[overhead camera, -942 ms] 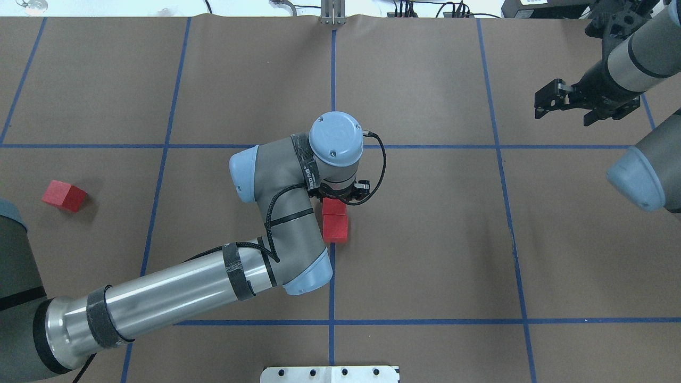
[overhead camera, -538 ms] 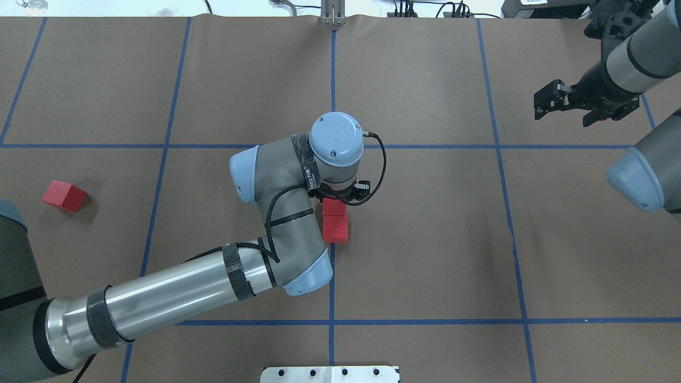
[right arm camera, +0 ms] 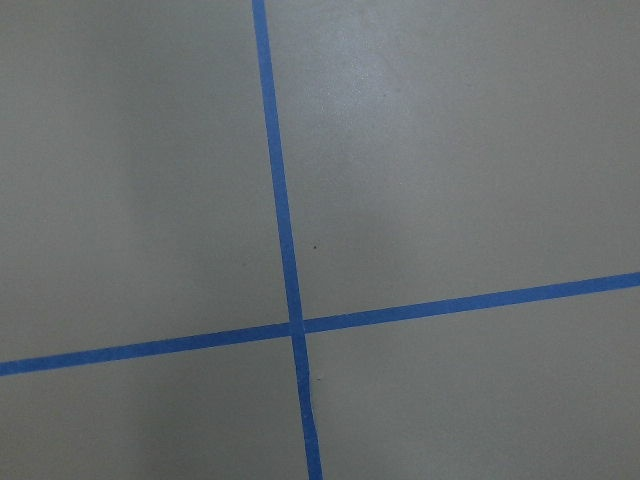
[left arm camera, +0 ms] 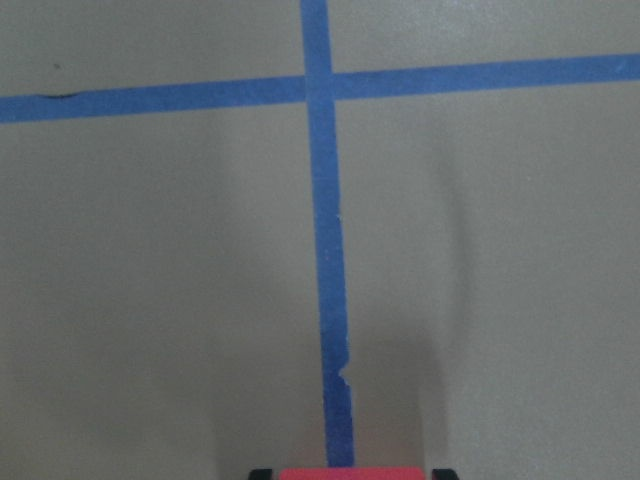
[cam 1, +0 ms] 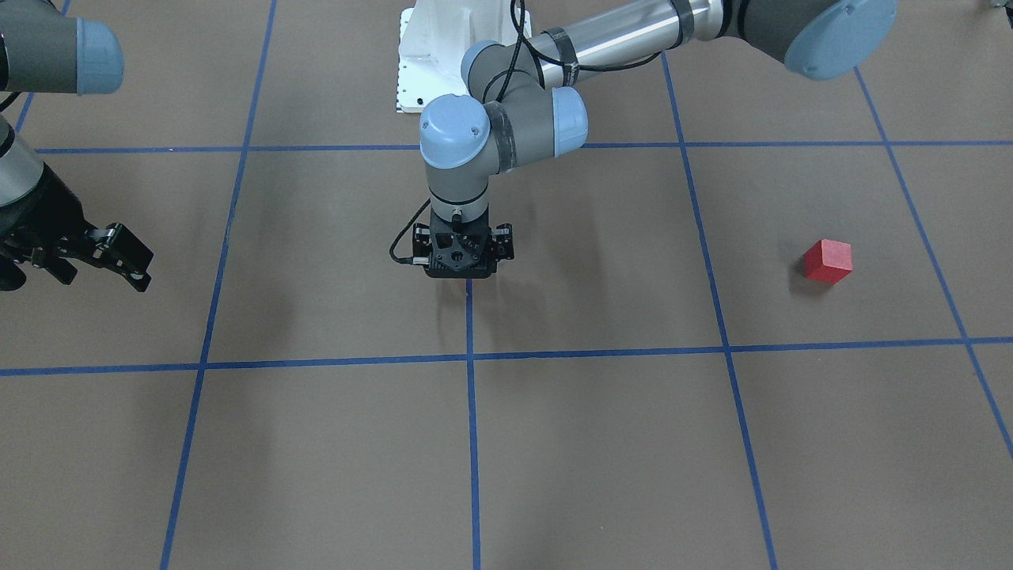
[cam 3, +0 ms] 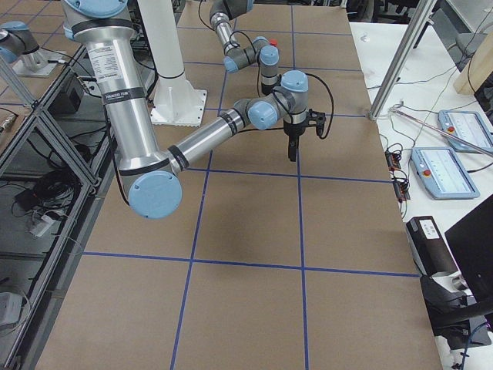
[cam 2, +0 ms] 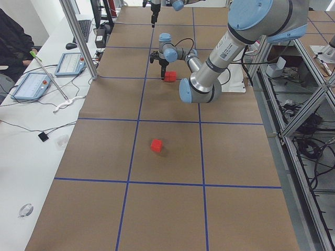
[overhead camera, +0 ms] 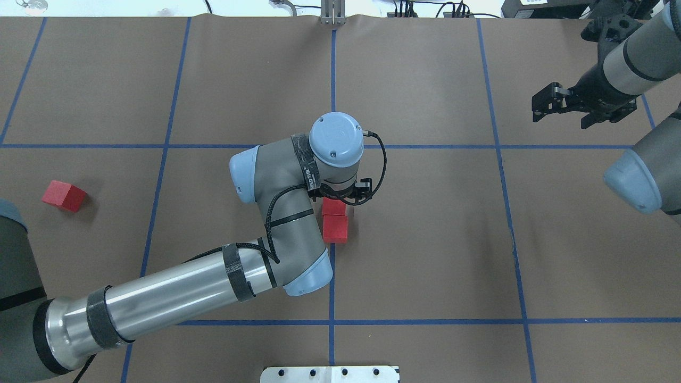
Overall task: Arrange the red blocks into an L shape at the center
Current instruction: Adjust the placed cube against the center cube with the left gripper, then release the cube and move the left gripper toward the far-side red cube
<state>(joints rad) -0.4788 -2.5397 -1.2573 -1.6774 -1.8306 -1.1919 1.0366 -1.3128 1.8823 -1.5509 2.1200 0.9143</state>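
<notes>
The brown table (overhead camera: 425, 239), ruled with blue tape, takes up most of what I see. The left arm (overhead camera: 159, 303) stretches across it to the middle vertical line (overhead camera: 333, 80), wrist pointing straight down. A black strap on that wrist has white lettering I can't make out. The printed label on the right arm (cam 3: 115, 69) is likewise too small to read. The white base (overhead camera: 330, 374) sits at the robot's edge of the table.

The right gripper (cam 1: 141, 269) hangs well off to the side, fingers spread, nothing between them. The left gripper (cam 1: 463, 273) stands over the center. Its wrist camera shows a red top between two dark fingertips, but it is not squeezing, merely straddling it.

Two of the red blocks sit touching in a row along the middle tape. The far block (overhead camera: 334, 206) is half under the left gripper, and the near block (overhead camera: 335, 229) is just beside it, toward the robot. The third block (overhead camera: 64, 195) lies well apart on the robot's left.
</notes>
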